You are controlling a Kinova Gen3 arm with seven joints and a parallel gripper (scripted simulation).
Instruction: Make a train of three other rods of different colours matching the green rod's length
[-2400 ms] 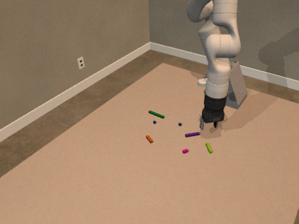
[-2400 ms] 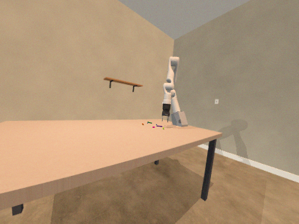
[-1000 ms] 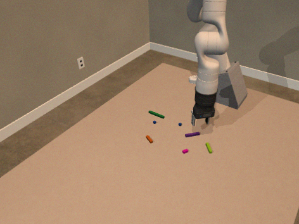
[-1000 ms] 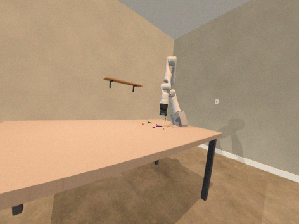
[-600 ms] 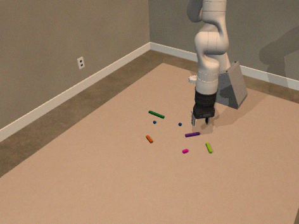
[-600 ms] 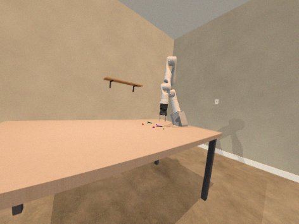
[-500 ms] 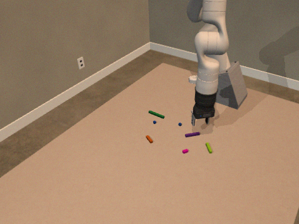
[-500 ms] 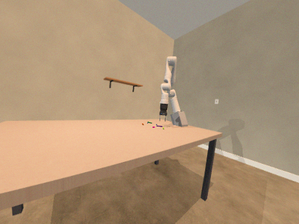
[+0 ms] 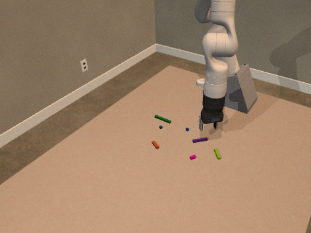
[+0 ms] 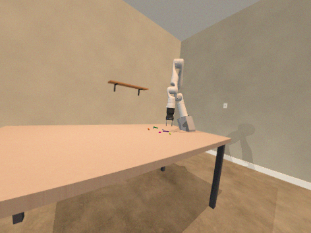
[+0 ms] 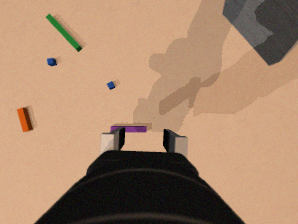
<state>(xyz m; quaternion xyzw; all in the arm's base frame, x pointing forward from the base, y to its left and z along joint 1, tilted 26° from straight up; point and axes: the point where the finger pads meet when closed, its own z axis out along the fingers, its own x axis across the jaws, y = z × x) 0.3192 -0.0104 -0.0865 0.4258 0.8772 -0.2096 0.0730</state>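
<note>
My gripper [image 9: 207,126] is open and empty. It hangs above the table, just behind the purple rod [image 9: 199,139]. In the wrist view the purple rod [image 11: 129,128] lies flat, partly hidden behind my left finger, with my fingers wide apart. The green rod [image 9: 163,119] lies to the left, also in the wrist view [image 11: 64,32]. Two blue rods [image 9: 161,127] [image 9: 187,129] lie near it. The orange rod [image 9: 155,144] lies further left and forward. The magenta rod [image 9: 192,157] and the lime rod [image 9: 217,153] lie in front of the purple rod. All rods lie apart from each other.
The arm's grey base [image 9: 242,89] stands behind the gripper at the back right. In the exterior view the rods form a small cluster [image 10: 161,130] near the table's far end, by the arm [image 10: 174,95].
</note>
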